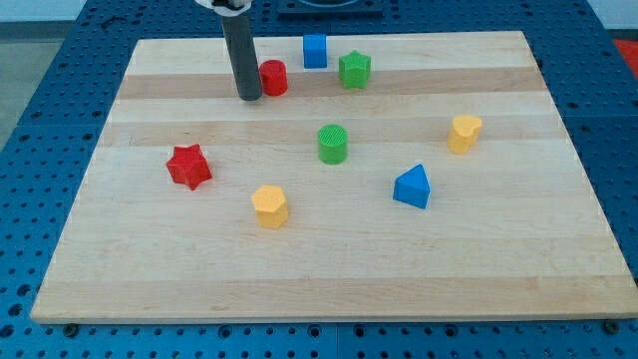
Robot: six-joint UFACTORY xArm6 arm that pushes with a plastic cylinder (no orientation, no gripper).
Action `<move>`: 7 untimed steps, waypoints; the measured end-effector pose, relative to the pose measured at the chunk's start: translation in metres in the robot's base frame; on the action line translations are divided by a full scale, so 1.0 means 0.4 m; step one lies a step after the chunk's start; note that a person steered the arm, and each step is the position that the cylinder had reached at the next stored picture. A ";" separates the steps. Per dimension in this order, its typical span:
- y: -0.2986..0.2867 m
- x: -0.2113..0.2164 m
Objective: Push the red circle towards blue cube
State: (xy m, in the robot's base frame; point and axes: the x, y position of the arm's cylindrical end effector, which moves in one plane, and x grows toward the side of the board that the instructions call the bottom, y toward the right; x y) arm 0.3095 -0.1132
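The red circle [274, 77] sits near the view's top, left of centre on the wooden board [329, 279]. The blue cube [315, 50] stands just up and to the right of it, a small gap apart. My tip [249, 97] is at the red circle's left side, touching or almost touching it. The dark rod rises from there to the view's top edge.
A green star [354, 69] lies right of the blue cube. A green cylinder [333, 144] is at the centre. A red star [188, 166], a yellow hexagon [270, 206], a blue triangle [413, 187] and a yellow block [464, 133] lie lower.
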 end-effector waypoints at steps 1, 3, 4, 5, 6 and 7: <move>0.010 -0.009; 0.047 0.070; 0.064 0.050; 0.093 0.043; 0.093 0.012; 0.093 0.001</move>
State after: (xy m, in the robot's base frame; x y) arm 0.3099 -0.0759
